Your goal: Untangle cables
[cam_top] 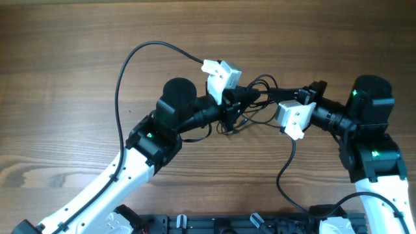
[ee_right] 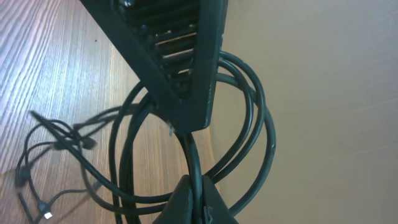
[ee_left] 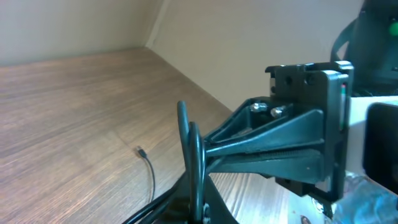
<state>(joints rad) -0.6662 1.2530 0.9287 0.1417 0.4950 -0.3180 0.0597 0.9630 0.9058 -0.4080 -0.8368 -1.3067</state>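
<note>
The cables (cam_top: 268, 97) are a bunch of thin black cords strung between my two grippers at mid-table. My left gripper (cam_top: 250, 96) is shut on cords that run out to its lower left in the left wrist view (ee_left: 151, 186), where its fingers (ee_left: 194, 180) meet edge-on. My right gripper (cam_top: 305, 93) is shut on one cord (ee_right: 198, 193), with several loops (ee_right: 264, 124) hanging round it. More cords (ee_right: 56, 134) lie loose on the wood below, one with a silvery-white tip (ee_right: 46, 216). Each gripper faces the other closely.
The wooden table (cam_top: 65, 65) spreads wide to the left and back. The left arm's thick black cable (cam_top: 123, 71) arcs over the table. The right arm's cable (cam_top: 286, 169) hangs toward the front. A dark rack (cam_top: 214, 224) lines the front edge.
</note>
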